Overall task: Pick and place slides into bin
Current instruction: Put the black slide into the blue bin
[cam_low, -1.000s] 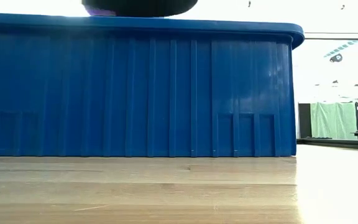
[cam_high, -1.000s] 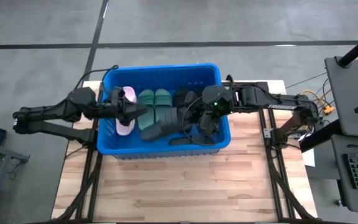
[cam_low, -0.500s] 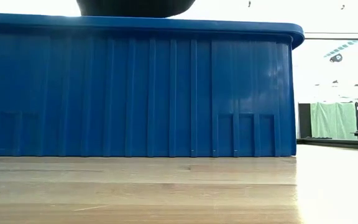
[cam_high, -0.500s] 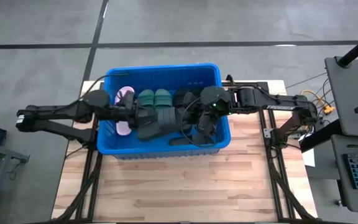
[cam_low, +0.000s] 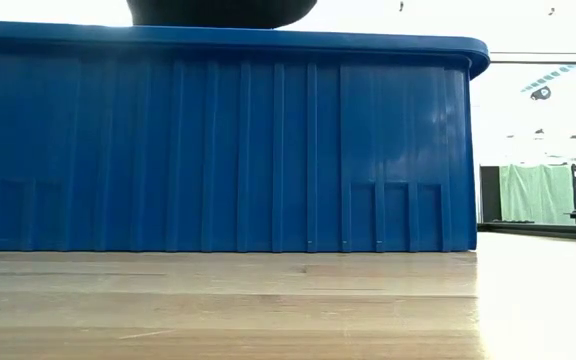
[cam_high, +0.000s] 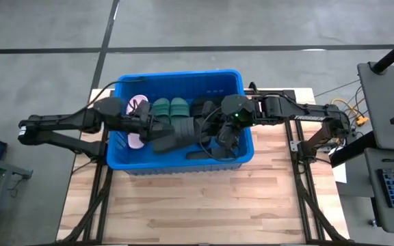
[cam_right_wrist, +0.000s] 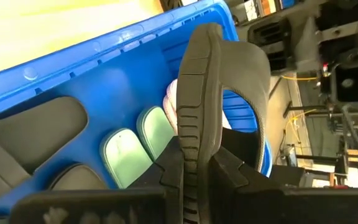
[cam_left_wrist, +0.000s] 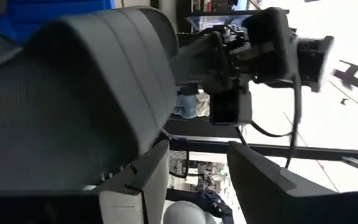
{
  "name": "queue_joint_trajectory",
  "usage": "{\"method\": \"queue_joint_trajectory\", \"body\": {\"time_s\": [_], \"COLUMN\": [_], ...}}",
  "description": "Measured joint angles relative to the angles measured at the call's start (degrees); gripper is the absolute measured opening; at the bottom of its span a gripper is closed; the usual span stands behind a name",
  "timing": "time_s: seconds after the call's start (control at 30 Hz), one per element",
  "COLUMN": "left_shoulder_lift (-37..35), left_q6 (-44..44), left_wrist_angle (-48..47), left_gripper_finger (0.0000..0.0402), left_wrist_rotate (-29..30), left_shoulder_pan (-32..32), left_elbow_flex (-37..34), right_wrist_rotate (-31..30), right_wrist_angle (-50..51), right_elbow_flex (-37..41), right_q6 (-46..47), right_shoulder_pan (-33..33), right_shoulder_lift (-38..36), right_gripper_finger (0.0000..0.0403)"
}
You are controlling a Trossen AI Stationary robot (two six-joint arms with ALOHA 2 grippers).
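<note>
High view: both grippers, left gripper (cam_high: pixel 157 128) empty and right gripper (cam_high: pixel 221 143) clamping a black foam slide (cam_high: pixel 175 135), above the bright blue ribbed plastic bin (cam_high: pixel 183 166); collision risk. Right wrist view: shut fingers pinch a black slide's sole; thin grip may slip.

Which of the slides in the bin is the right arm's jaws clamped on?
A black slide, pinched by its sole edge in the right gripper and held on edge above the bin. The green pair lies flat in the bin.
</note>
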State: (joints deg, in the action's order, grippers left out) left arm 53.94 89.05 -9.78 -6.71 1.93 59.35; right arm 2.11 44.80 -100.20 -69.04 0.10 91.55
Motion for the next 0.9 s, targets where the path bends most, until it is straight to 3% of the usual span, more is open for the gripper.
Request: {"method": "queue_joint_trajectory", "body": {"time_s": [0.13,0.3,0.47,0.7,0.9], "left_shoulder_lift": [-2.48,-2.23,-0.95,2.90,6.10], "left_q6": [-0.72,-1.15,-2.50,-2.50,-2.83], "left_wrist_angle": [-1.55,-14.59,-6.90,-5.53,2.08], "left_gripper_finger": [0.0147,0.0147,0.0147,0.0147,0.0147], "left_wrist_rotate": [0.60,2.52,4.08,2.62,1.74], "left_shoulder_pan": [0.00,0.04,0.17,0.33,0.64], "left_elbow_flex": [-0.10,0.07,-0.02,-0.09,-0.12], "right_wrist_rotate": [-0.66,-0.66,-0.66,-0.66,-0.65], "right_wrist_angle": [0.04,-0.14,-0.27,-0.65,-0.62], "right_elbow_flex": [0.07,0.07,0.09,0.11,0.15], "right_q6": [0.00,0.02,0.02,0.02,0.02], "right_shoulder_pan": [0.00,0.00,0.00,0.00,0.00], "right_shoulder_lift": [0.00,0.00,0.00,0.00,-0.02], "right_gripper_finger": [0.0029,0.0029,0.0029,0.0029,0.0029]}}
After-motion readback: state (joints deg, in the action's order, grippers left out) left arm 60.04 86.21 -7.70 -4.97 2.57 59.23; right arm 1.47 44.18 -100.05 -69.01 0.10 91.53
